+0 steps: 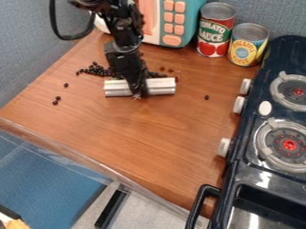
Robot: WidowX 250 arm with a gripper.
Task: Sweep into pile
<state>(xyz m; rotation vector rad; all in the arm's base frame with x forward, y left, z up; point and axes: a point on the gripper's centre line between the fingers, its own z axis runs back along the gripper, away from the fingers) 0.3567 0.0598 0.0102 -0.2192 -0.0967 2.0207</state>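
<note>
The fingers (140,85) appear closed on the middle of the silver bar (162,86), with an end jutting out on either side; the dark linkage covers the actual grip, so that is a fair reading rather than a certain one. The bar lies crosswise, low over the counter (149,129), and the main heap of black beans (97,69) sits just beyond its left part, with more beans behind the gripper.

The step in hand looks like gathering strays. Good work here means setting the bar down on the outer side of each loose bean, its long face turned towards the heap, then pushing inward in short, slow, level strokes. The lone bean (206,97) towards the stove (263,134) needs a leftward pull; the pair (57,100) at left needs a push away from the counter's near edge. Too much speed could scatter them; a tilted bar could let them slip underneath.
</note>
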